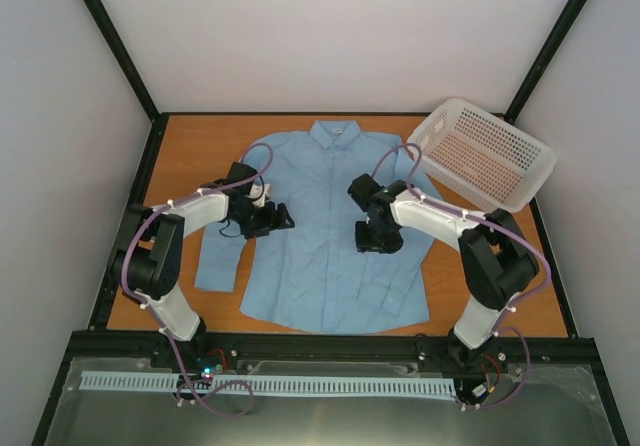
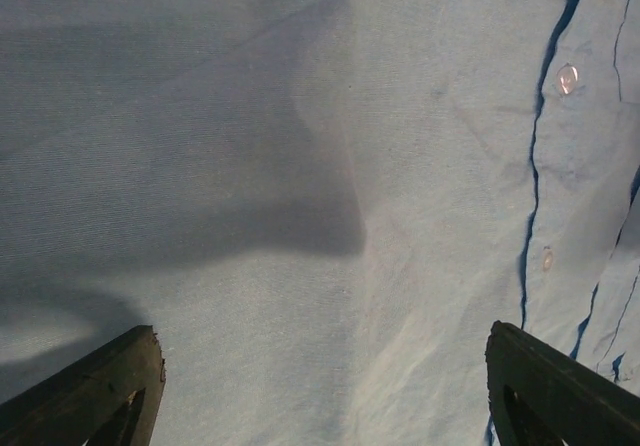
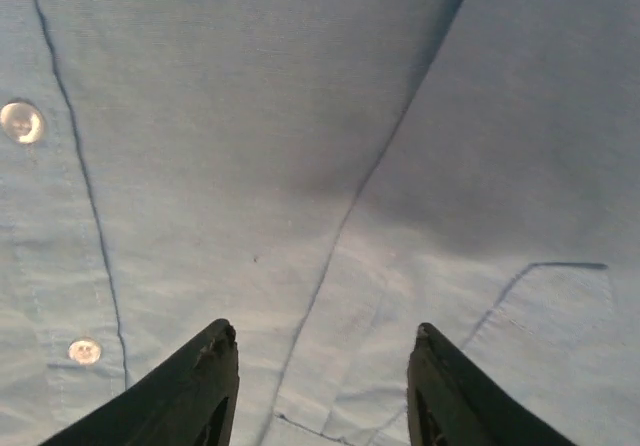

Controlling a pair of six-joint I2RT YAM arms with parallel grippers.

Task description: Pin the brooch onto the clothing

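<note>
Pale blue woven shirt (image 1: 320, 251) is lying flat on your orange wooden table (image 1: 190, 136), beside a white perforated basket (image 1: 485, 156); your left gripper (image 2: 322, 331) is hovering over the softly creased front, dark wedge fingers spread wide, gripping nothing; your right gripper (image 3: 325, 328) is hanging released near the placket's pearly round buttons (image 3: 22, 121); where the brooch is lying, you cannot tell.

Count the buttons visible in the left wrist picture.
2. One button sits at upper right, beside the dark seam; the second button lies lower along the same seam. Others may be hidden outside this view.
</note>
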